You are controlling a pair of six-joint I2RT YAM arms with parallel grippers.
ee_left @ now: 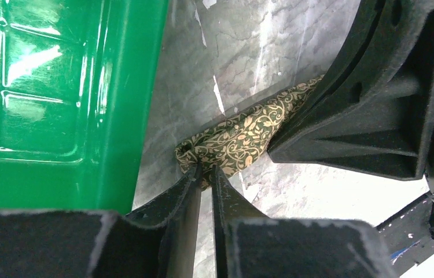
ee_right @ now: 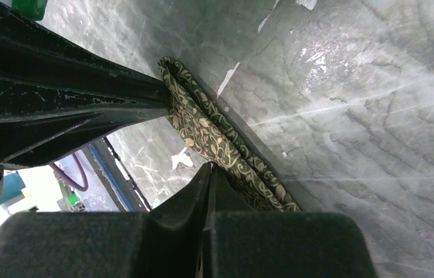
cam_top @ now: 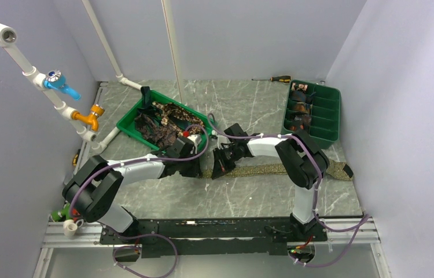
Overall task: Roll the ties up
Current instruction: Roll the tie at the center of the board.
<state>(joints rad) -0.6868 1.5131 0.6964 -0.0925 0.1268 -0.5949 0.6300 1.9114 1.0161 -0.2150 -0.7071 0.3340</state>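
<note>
An olive-tan patterned tie (cam_top: 272,169) lies as a strip across the middle of the table, its wide end at the right (cam_top: 339,169). My left gripper (cam_top: 196,167) is shut on the tie's left end; in the left wrist view the fingertips (ee_left: 194,174) pinch the folded end of the tie (ee_left: 243,133). My right gripper (cam_top: 220,164) is right beside it and shut on the same tie; in the right wrist view it (ee_right: 210,169) nips the tie's (ee_right: 200,127) near edge. The left gripper's fingers (ee_right: 87,98) hold the fold just left of it.
A green tray (cam_top: 127,123) at the back left holds several loose dark ties (cam_top: 160,124); its wall (ee_left: 116,104) stands close to my left gripper. A green compartment tray (cam_top: 326,110) at the back right holds coiled ties (cam_top: 300,107). A screwdriver (cam_top: 272,79) lies by the back wall.
</note>
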